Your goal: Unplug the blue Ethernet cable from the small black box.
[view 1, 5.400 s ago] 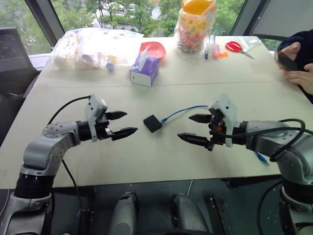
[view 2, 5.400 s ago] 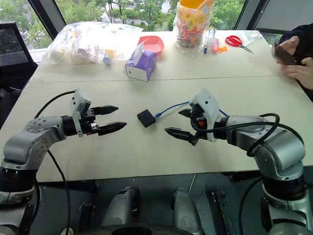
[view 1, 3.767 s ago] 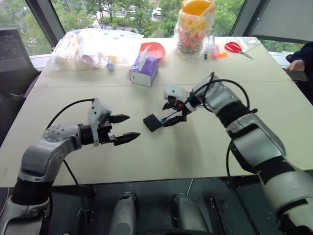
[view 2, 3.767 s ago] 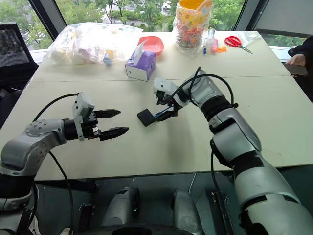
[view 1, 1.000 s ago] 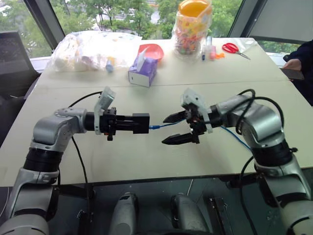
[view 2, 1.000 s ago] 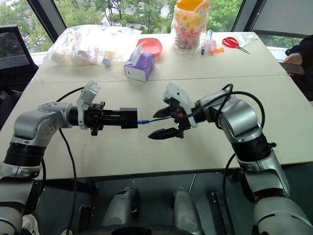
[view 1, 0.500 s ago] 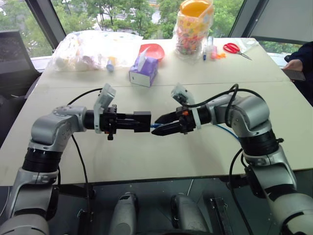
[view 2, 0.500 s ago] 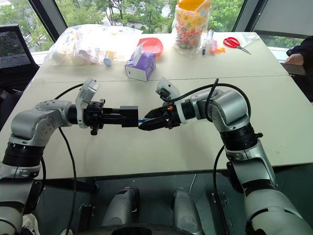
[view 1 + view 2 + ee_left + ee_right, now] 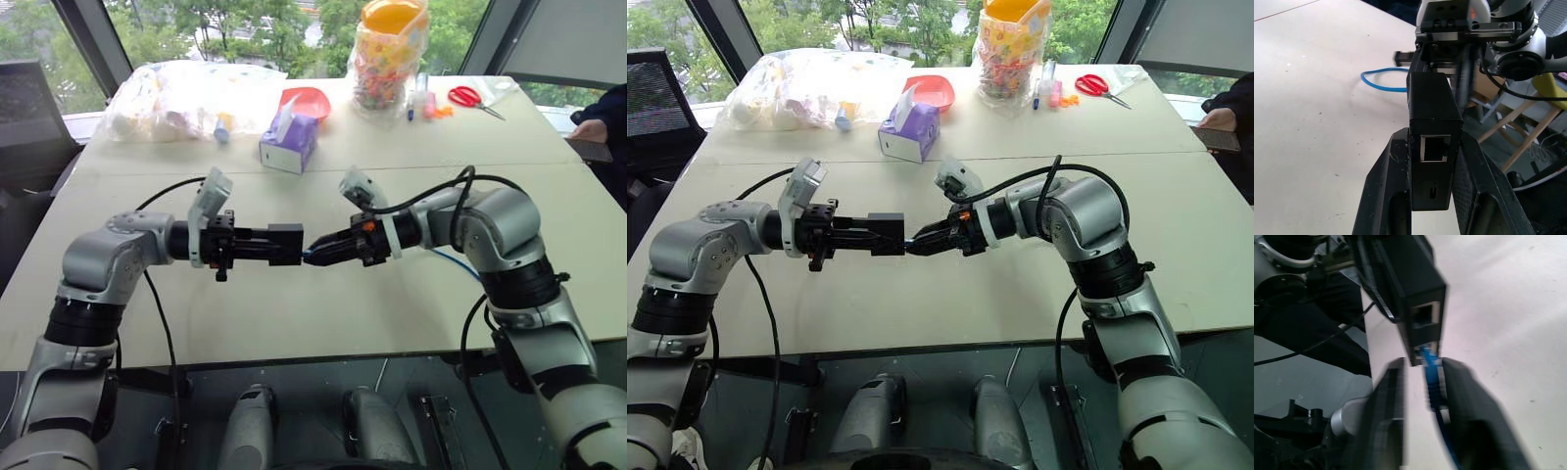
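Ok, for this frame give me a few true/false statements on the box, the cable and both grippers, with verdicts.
1. The left gripper holds the small black box above the table. True.
2. The blue Ethernet cable is already free of the box. False: its plug still sits in a port.
3. The right gripper is wide open. False: it is shut on the cable near the plug.
4. The purple tissue box stands behind the arms. True.
5. The scissors lie beside the tissue box. False: they lie at the far right.

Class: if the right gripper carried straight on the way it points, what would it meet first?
Most likely the small black box held in the left gripper; the right gripper already points at its cable side.
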You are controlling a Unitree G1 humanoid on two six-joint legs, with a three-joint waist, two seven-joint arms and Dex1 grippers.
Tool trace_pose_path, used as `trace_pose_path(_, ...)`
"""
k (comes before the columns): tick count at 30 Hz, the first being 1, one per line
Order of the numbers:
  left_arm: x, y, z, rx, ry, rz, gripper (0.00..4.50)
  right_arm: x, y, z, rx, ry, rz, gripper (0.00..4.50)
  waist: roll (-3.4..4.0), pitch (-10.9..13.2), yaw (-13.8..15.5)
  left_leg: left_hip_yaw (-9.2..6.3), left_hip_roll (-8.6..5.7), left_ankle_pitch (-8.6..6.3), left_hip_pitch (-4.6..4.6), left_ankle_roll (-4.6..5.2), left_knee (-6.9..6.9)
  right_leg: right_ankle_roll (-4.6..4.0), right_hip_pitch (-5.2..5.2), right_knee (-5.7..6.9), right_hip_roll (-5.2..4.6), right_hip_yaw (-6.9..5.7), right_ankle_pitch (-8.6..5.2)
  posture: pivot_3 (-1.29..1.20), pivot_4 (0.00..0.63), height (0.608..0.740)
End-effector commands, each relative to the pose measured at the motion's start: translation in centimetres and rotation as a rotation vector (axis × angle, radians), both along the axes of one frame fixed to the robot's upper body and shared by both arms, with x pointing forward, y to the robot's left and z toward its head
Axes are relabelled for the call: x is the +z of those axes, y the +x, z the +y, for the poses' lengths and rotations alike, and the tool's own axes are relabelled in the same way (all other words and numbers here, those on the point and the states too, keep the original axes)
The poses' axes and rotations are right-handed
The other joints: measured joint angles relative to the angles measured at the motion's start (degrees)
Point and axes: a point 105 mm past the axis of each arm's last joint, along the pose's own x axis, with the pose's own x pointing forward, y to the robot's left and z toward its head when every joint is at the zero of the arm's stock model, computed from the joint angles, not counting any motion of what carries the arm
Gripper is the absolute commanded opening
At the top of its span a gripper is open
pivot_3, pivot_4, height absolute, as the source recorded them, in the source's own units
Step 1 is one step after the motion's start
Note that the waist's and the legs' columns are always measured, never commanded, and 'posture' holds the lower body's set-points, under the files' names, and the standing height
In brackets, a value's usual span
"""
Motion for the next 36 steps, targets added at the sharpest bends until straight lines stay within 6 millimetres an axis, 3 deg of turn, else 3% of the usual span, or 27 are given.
trace_pose_path(1,1.1,-0.3,0.0,-0.006,-0.019,-0.052,0.49,1.3,-0.6,0.9,0.055,0.024,-0.039,0.04,0.0,0.0,0.0,0.0,0.0,0.0,0.01,0.0,-0.01,0.0,0.0,0.0,0.0,0.0,0.0,0.0,0.15,0.735)
trace_pose_path(9,0.9,-0.6,0.1,-0.012,-0.003,-0.055,0.49,1.2,-0.1,0.3,0.03,0.016,-0.048,0.04,0.0,0.0,0.0,0.0,0.0,0.0,0.0,0.0,-0.01,0.0,-0.01,0.0,0.0,0.0,0.0,0.0,0.15,0.735)
trace_pose_path(19,1.0,-1.1,2.5,0.032,0.029,-0.053,0.49,0.2,2.6,-5.8,-0.189,-0.04,-0.091,0.04,0.0,0.0,0.0,0.02,0.0,0.0,-0.06,0.0,-0.02,-0.01,-0.06,-0.09,-0.02,0.0,-0.01,0.0,0.15,0.735)
trace_pose_path(22,0.8,-0.8,2.5,0.05,0.034,-0.064,0.49,0.5,4.7,-6.9,-0.287,-0.07,-0.246,0.04,0.01,0.0,-0.1,0.02,0.0,0.0,-0.06,0.0,-0.04,-0.01,-0.08,-0.08,-0.01,0.0,-0.01,0.0,0.15,0.735)
trace_pose_path(25,0.4,0.7,1.7,0.122,0.015,-0.138,0.49,0.7,9.4,-7.8,-0.523,-0.114,-0.451,0.04,0.0,0.0,-0.2,0.04,0.0,0.0,-0.04,0.0,-0.04,-0.01,-0.08,-0.08,-0.01,0.0,-0.01,0.0,0.15,0.735)
trace_pose_path(27,0.0,1.9,1.0,0.184,0.019,-0.213,0.49,0.6,11.6,-8.1,-0.623,-0.15,-0.539,0.04,0.01,0.0,-0.1,0.05,0.0,0.0,-0.03,0.0,-0.02,0.0,-0.07,-0.07,-0.01,0.0,0.01,0.0,0.15,0.735)
trace_pose_path(33,-2.9,4.9,-0.7,0.32,0.088,-0.415,0.49,0.0,16.4,-8.9,-0.888,-0.262,-0.631,0.04,0.05,0.0,-0.1,0.08,-0.01,0.01,-0.12,0.01,-0.05,0.17,-0.12,-0.06,0.01,0.01,0.1,0.0,0.15,0.735)
trace_pose_path(36,-3.4,6.6,-1.2,0.415,0.054,-0.464,0.49,-1.4,17.1,-8.9,-0.911,-0.345,-0.625,1.16,0.04,0.0,0.1,0.09,-0.02,0.0,-0.14,0.02,-0.08,0.22,-0.13,-0.06,0.01,0.01,0.13,0.0,0.15,0.735)
